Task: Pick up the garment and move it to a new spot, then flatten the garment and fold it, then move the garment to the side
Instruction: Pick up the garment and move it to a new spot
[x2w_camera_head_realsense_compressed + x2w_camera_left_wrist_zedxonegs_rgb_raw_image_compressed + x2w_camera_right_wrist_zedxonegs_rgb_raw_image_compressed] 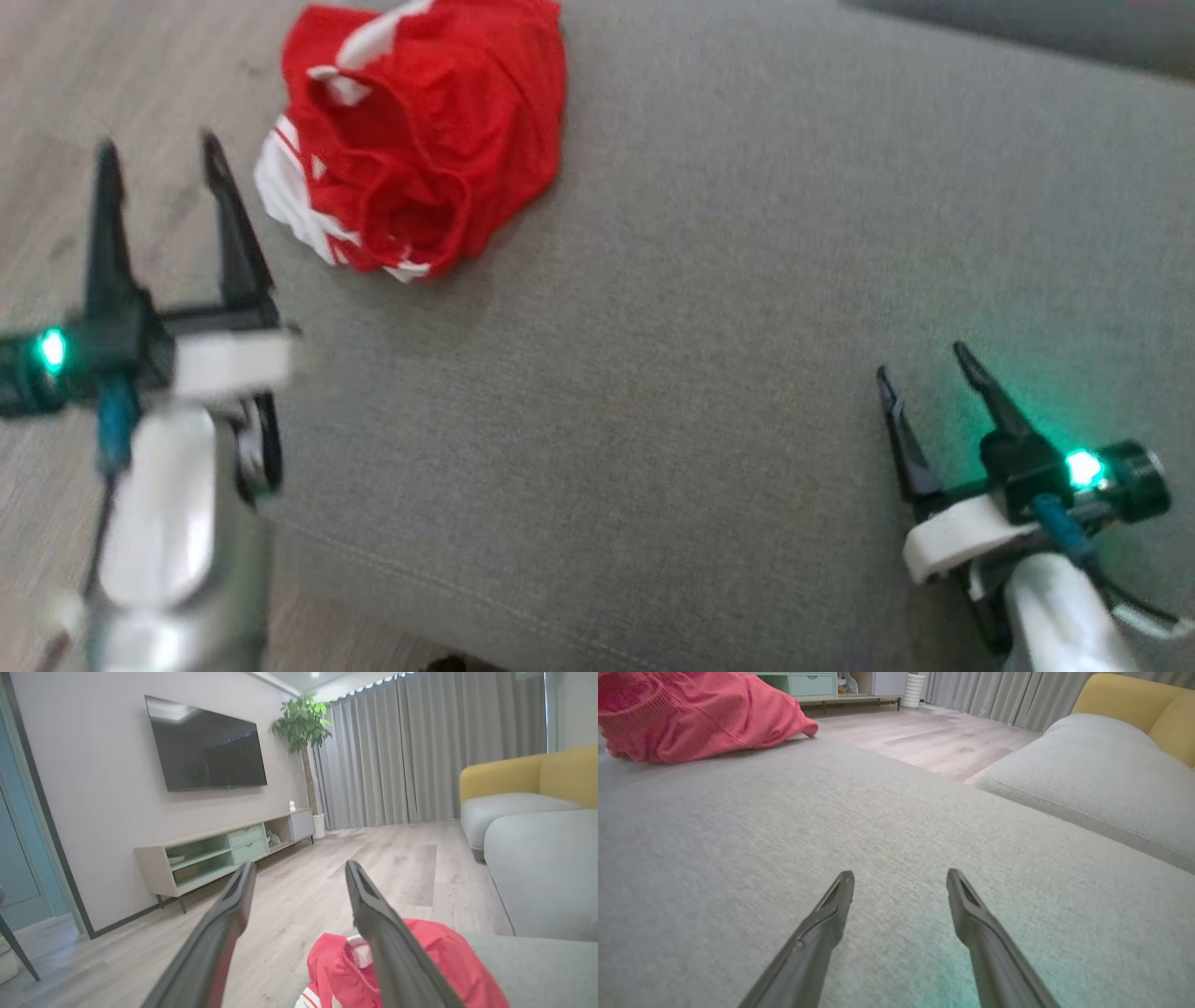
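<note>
So the big grey fabric sofa cushion (747,327) is carrying a crumpled red-and-white garment (429,140), which is lying bunched up near its far left edge. The left gripper (159,147) is hovering just beside it, fingers spread, gripping nothing. The right gripper (922,362) is hanging well apart, also spread wide.

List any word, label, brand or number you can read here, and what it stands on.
None can be read.
The red and white garment shows white stripes but no legible print or tag.
The wall television is dark, with no logo I can make out.
</note>
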Controlling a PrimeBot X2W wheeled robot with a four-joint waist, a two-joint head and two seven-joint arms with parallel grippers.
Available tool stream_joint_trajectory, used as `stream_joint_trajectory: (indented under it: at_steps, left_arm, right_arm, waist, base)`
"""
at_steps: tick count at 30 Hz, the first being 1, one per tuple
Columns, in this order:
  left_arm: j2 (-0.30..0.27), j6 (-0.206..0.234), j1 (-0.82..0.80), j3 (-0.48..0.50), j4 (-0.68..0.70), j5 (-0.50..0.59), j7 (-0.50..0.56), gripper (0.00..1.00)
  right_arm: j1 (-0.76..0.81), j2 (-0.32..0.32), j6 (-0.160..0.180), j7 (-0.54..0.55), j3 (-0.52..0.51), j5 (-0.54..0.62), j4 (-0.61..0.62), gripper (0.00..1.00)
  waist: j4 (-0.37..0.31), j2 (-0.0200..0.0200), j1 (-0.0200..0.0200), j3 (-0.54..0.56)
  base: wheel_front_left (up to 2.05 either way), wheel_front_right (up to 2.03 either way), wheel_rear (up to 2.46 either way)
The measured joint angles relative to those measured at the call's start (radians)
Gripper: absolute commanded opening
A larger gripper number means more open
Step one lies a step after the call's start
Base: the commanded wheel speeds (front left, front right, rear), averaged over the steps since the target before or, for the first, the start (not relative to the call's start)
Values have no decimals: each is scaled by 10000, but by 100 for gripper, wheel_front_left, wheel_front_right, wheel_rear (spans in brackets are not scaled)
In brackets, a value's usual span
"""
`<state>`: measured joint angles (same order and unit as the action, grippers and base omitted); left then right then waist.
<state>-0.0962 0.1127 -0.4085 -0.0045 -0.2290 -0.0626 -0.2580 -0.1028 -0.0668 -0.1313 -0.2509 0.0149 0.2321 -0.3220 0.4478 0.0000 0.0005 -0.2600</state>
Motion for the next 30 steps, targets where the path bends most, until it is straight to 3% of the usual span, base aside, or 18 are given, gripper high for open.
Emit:
stream_joint_trajectory:
  at_steps: [4,10,14,22,23,24,30]
  left_arm:
    - [-245,-174,-1845,293,-2673,-259,63,100]
    - [-675,-570,-4030,696,-6038,-817,1018,100]
    - [-1003,-970,-4783,834,-7311,-1080,982,100]
    - [-1373,-1037,-5662,702,-9030,-1020,1137,100]
    - [-1427,-1030,-5714,700,-9114,-1020,955,35]
    - [-1488,-1020,-5763,694,-9166,-1016,771,0]
    - [-1894,-510,-6153,40,-8872,-222,128,0]
  right_arm:
    - [-360,-353,-2,0,92,38,161,100]
    - [-888,-443,-2,-75,420,38,581,100]
    - [-1153,-464,-2,-102,506,36,761,100]
    - [-1392,-500,-2,-150,566,21,1185,100]
    - [-1431,-497,-2,-173,575,17,1204,100]
    - [-1475,-495,-2,-199,587,12,1208,100]
    - [-1546,-408,-2,-205,606,-56,966,100]
  waist:
    - [-271,0,0,-758]
    - [-1001,0,-3,-1401]
    - [-1481,0,-5,-1737]
    - [-2016,0,-4,-2306]
    - [-2080,0,-4,-2351]
    - [-2137,0,-4,-2382]
    - [-2353,0,-4,-2180]
  base:
    - [0,0,0]
    - [0,0,0]
    - [0,0,0]
    - [0,0,0]
    - [0,0,0]
    - [0,0,0]
    - [0,0,0]
